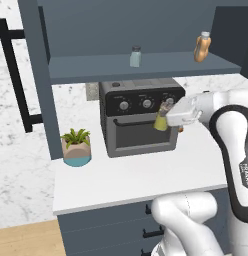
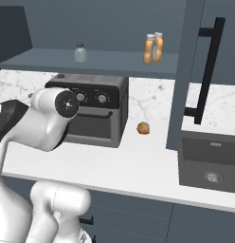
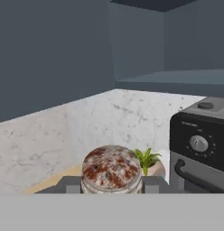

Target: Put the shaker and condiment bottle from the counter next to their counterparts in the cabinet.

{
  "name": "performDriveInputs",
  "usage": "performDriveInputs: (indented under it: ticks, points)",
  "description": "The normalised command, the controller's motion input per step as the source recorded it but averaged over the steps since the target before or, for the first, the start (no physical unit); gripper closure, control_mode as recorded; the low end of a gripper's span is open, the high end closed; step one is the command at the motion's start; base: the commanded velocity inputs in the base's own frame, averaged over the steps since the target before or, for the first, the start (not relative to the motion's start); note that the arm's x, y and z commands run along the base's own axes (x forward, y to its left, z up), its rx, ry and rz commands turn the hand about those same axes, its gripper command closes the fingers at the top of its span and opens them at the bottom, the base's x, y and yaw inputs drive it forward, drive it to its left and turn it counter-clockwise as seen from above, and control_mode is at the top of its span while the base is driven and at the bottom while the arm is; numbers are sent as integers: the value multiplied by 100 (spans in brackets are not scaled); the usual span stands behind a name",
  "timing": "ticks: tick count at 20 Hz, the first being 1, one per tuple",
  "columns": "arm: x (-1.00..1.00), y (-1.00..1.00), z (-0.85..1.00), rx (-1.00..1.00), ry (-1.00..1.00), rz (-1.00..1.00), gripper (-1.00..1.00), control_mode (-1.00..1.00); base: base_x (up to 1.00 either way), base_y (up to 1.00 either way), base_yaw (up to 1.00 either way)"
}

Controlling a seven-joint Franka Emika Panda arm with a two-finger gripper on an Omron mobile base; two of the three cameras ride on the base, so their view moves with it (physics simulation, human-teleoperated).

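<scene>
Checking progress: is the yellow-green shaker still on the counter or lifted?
Lifted: the shaker hangs in the gripper before the toaster oven, well above the counter.

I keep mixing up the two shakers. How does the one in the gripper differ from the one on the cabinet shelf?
The held shaker is yellow-green with a tan cap; the shelf shaker is pale grey-blue with a dark cap. The held shaker hangs clamped in the gripper in front of the toaster oven, tilted; the shelf shaker stands upright and free on the cabinet shelf. Both are small cylinders with caps.
</scene>
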Motion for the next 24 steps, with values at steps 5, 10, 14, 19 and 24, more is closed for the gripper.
performDriveInputs:
  ticks: [5, 10, 14, 19, 24]
  points:
    - [19, -16, 91, -7, 2, -31, 100, -100, 0, 0, 0]
    - [31, -22, 65, -12, -13, -25, 100, -100, 0, 0, 0]
    - [9, -31, 19, -6, -23, -14, 100, -100, 0, 0, 0]
    - [2, -55, -1, 2, -17, -1, 100, -100, 0, 0, 0]
    - [20, -24, 4, 0, -31, 1, 100, -100, 0, 0, 0]
